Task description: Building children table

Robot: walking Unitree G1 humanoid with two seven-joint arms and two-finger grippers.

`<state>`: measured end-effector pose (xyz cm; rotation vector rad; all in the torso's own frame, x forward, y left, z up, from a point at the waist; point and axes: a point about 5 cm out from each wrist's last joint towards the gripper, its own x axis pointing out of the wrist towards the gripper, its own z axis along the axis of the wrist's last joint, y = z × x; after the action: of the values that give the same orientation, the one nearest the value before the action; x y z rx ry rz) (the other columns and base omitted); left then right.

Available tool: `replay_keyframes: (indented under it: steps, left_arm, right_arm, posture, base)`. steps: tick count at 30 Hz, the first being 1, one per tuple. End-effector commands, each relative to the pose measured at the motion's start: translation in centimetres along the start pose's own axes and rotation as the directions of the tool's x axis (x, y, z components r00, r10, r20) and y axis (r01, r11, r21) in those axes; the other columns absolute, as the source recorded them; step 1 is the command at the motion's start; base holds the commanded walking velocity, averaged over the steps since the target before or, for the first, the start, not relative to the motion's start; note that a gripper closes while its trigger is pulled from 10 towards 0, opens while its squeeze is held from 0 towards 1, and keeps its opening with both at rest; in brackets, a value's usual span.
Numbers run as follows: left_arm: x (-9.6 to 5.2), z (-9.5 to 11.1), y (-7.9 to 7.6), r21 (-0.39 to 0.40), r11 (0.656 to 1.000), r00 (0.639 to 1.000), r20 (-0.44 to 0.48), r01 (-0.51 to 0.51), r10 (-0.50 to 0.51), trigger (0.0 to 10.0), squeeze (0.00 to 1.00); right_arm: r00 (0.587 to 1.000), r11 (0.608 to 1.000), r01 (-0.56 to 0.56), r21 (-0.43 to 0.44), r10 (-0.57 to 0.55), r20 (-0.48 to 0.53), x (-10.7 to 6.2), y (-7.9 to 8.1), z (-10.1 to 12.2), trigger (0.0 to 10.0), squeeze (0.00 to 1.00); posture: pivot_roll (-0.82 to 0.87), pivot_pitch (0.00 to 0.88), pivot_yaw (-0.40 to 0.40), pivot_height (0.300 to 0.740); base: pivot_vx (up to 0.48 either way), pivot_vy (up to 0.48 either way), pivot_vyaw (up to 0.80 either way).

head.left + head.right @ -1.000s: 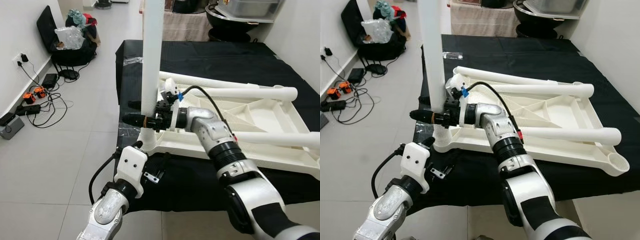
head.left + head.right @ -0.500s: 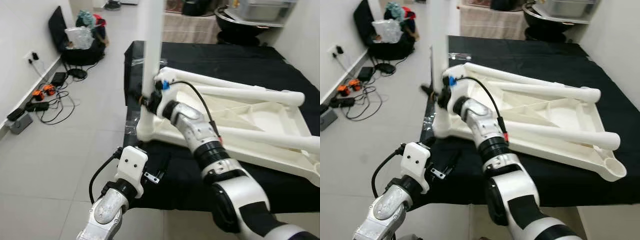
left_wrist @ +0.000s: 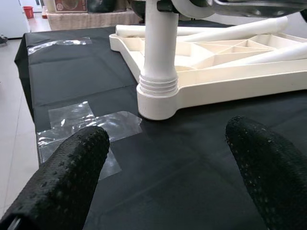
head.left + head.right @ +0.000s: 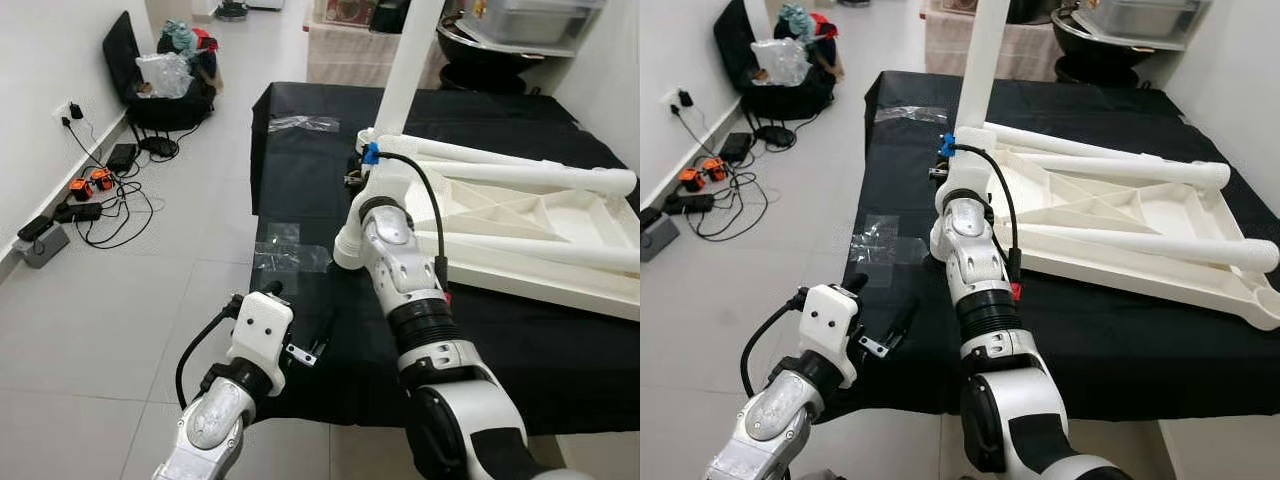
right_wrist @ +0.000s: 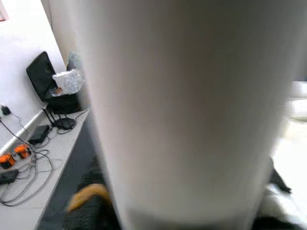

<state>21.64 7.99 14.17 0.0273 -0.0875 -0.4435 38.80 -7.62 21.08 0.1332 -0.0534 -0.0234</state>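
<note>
A white children's table top (image 4: 520, 215) lies upside down on a black cloth (image 4: 300, 170), with three white legs (image 4: 520, 178) lying along it. A fourth leg (image 4: 403, 70) stands in the near corner socket (image 3: 158, 103) and leans to the right. My right gripper (image 4: 355, 178) is at that leg's lower part, mostly hidden behind its own wrist. The leg (image 5: 187, 110) sits right up against the lens in the right wrist view. My left gripper (image 4: 300, 315) hangs open over the cloth's front left edge, a little short of the socket, with nothing between its fingers (image 3: 72, 167).
Clear tape patches (image 4: 290, 250) stick to the cloth near the corner. On the floor at left lie cables and a power strip (image 4: 95, 195). A black case with bags (image 4: 165, 85) stands by the wall. A dark basin (image 4: 480, 45) sits beyond the table.
My right arm has swung right, and the table top's near corner has slid right, away from the cloth's left edge. The held leg, upright before, now leans right. The left gripper has stayed put.
</note>
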Motion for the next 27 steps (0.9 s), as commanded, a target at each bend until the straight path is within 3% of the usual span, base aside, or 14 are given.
replay_keyframes:
  steps: [1, 2, 3, 9, 10, 12, 13, 15, 17, 18, 19, 20, 24, 27]
  left_arm:
    - [0.0, -0.2, 0.0, 0.003, 1.0, 1.0, -0.009, -0.001, 0.001, 10.0, 0.0]
    - [0.0, -0.3, 0.0, 0.003, 1.0, 1.0, -0.01, 0.001, -0.001, 10.0, 0.0]
    - [0.0, -0.3, 0.0, 0.002, 1.0, 1.0, -0.01, 0.002, -0.001, 10.0, 0.0]
    - [0.0, -0.3, 0.0, 0.002, 1.0, 1.0, -0.009, 0.001, -0.001, 10.0, 0.0]
    - [0.0, -0.3, 0.0, 0.001, 1.0, 1.0, -0.01, 0.003, -0.003, 10.0, 0.0]
    - [0.0, -0.3, 0.0, 0.001, 1.0, 1.0, -0.01, 0.003, -0.003, 10.0, 0.0]
    - [0.0, -0.3, 0.0, 0.001, 1.0, 1.0, -0.01, 0.004, -0.004, 10.0, 0.0]
    - [0.0, -0.3, 0.0, 0.002, 1.0, 1.0, -0.01, 0.006, -0.006, 10.0, 0.0]
    - [0.0, -0.3, 0.0, 0.002, 1.0, 1.0, -0.01, 0.006, -0.006, 10.0, 0.0]
    - [-0.1, -0.3, 0.0, 0.003, 1.0, 1.0, -0.009, 0.006, -0.006, 10.0, 0.0]
    - [-0.1, -0.3, 0.0, 0.003, 1.0, 1.0, -0.009, 0.006, -0.006, 10.0, 0.0]
    - [-0.1, -0.3, 0.0, 0.004, 1.0, 1.0, -0.01, 0.006, -0.006, 10.0, 0.0]
    - [-0.1, -0.3, 0.0, 0.005, 1.0, 1.0, -0.011, 0.005, -0.005, 10.0, 0.0]
    - [-0.1, -0.3, 0.0, 0.004, 1.0, 1.0, -0.011, 0.005, -0.005, 10.0, 0.0]
  right_arm:
    - [0.996, 0.997, -0.067, 0.025, 0.065, 0.064, 0.3, 0.8, 1.3, 10.0, 1.0]
    - [0.991, 0.996, -0.084, 0.005, 0.083, 0.108, 0.4, 1.0, 2.1, 10.0, 1.0]
    - [0.986, 0.995, -0.101, -0.003, 0.1, 0.13, 0.6, 0.8, 2.5, 10.0, 0.0]
    - [0.976, 0.982, -0.19, -0.007, 0.19, 0.104, 1.2, 0.1, 2.5, 10.0, 0.0]
    - [0.925, 0.924, -0.379, 0.042, 0.379, 0.019, 1.4, -0.2, 1.6, 10.0, 0.0]
    - [0.925, 0.924, -0.379, 0.042, 0.379, 0.019, 1.4, -0.2, 1.6, 10.0, 0.0]
    - [0.835, 0.833, -0.546, 0.083, 0.55, -0.022, 0.9, 0.3, 1.1, 10.0, 0.0]
    - [0.5, 0.501, -0.853, 0.149, 0.865, -0.044, -1.2, 0.9, 0.4, 10.0, 0.0]
    - [0.5, 0.501, -0.853, 0.149, 0.865, -0.044, -1.2, 0.9, 0.4, 10.0, 0.0]
    - [0.339, 0.342, -0.927, 0.154, 0.94, -0.049, -2.3, 0.9, 0.2, 10.0, 0.0]
    - [0.339, 0.342, -0.927, 0.154, 0.94, -0.049, -2.3, 0.9, 0.2, 10.0, 0.0]
    - [0.223, 0.228, -0.959, 0.171, 0.974, -0.05, -3.0, 0.9, 0.0, 10.0, 0.0]
    - [0.118, 0.129, -0.975, 0.181, 0.991, -0.069, -3.3, 1.4, -0.4, 10.0, 0.0]
    - [0.125, 0.139, -0.977, 0.162, 0.988, -0.091, -3.1, 1.7, -0.8, 10.0, 0.0]
  posture:
    - [0.07, 0.043, -0.109, 0.74]
    - [0.07, 0.042, -0.109, 0.74]
    - [0.07, 0.042, -0.111, 0.74]
    - [0.07, 0.04, -0.108, 0.74]
    - [0.07, 0.04, -0.106, 0.74]
    - [0.07, 0.04, -0.106, 0.74]
    - [0.07, 0.039, -0.108, 0.74]
    - [0.08, 0.041, -0.105, 0.74]
    - [0.08, 0.041, -0.105, 0.74]
    - [0.08, 0.041, -0.108, 0.74]
    - [0.08, 0.041, -0.108, 0.74]
    - [0.09, 0.042, -0.109, 0.74]
    - [0.09, 0.044, -0.108, 0.74]
    - [0.09, 0.043, -0.11, 0.74]
  base:
    - [0.0, 0.0, 0.0]
    - [0.0, 0.0, 0.0]
    - [0.0, 0.0, 0.0]
    - [0.0, 0.0, 0.0]
    - [0.0, 0.0, 0.0]
    - [0.0, 0.0, 0.0]
    - [0.0, 0.0, 0.0]
    - [0.0, 0.0, 0.0]
    - [0.0, 0.0, 0.0]
    - [0.0, 0.0, 0.0]
    - [0.0, 0.0, 0.0]
    - [0.0, 0.0, 0.0]
    - [0.0, 0.0, 0.0]
    - [0.0, 0.0, 0.0]
